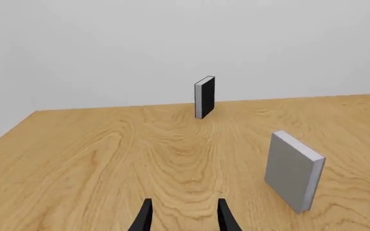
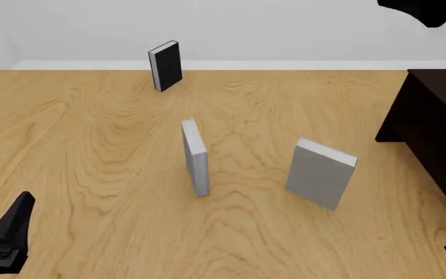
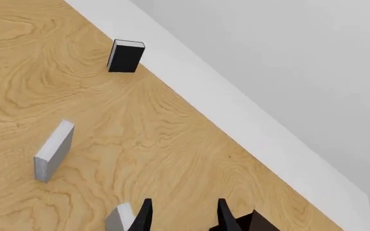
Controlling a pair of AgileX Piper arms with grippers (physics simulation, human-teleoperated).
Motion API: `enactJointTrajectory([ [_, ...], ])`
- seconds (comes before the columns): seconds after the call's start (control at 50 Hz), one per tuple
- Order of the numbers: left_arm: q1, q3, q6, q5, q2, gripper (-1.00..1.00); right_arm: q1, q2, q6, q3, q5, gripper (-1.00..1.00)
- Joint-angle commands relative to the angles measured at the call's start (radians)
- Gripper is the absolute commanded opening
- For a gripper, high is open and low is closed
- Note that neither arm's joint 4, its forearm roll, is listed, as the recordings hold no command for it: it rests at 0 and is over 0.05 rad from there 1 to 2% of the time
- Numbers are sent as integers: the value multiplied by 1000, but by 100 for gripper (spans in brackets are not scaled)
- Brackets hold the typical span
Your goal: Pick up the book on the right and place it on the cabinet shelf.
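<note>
The book (image 2: 320,173), light grey with a broad cover and white page edges, stands upright on the table right of centre; a corner of it (image 3: 119,216) shows in the right wrist view just beside one finger. The dark cabinet (image 2: 432,125) stands at the right edge; its shelf recess is not visible. My right gripper (image 3: 183,217) is open and empty, high above the table. Only a dark part of the right arm (image 2: 424,9) shows in the front view's top right corner. My left gripper (image 1: 183,219) is open and empty, low at the near left (image 2: 10,229).
A thin grey book (image 2: 195,157) stands upright mid-table, its cover showing in the left wrist view (image 1: 293,169). A black-covered book (image 2: 165,65) stands at the far edge near the white wall. Bare wood lies between the books.
</note>
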Motion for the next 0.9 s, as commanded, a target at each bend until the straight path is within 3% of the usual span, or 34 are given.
enactJointTrajectory([
  [0.02,-1,0,7,4,0,100,11,102,-35,-147,98,100],
  [0.2,-7,0,9,4,0,100,22,216,-61,-324,216,100],
  [0.32,-7,0,12,6,0,100,48,278,-70,-378,295,100],
  [0.52,-19,0,15,9,0,100,27,317,-158,-338,335,100],
  [0.9,-24,0,15,17,0,100,42,394,-162,-289,370,100],
])
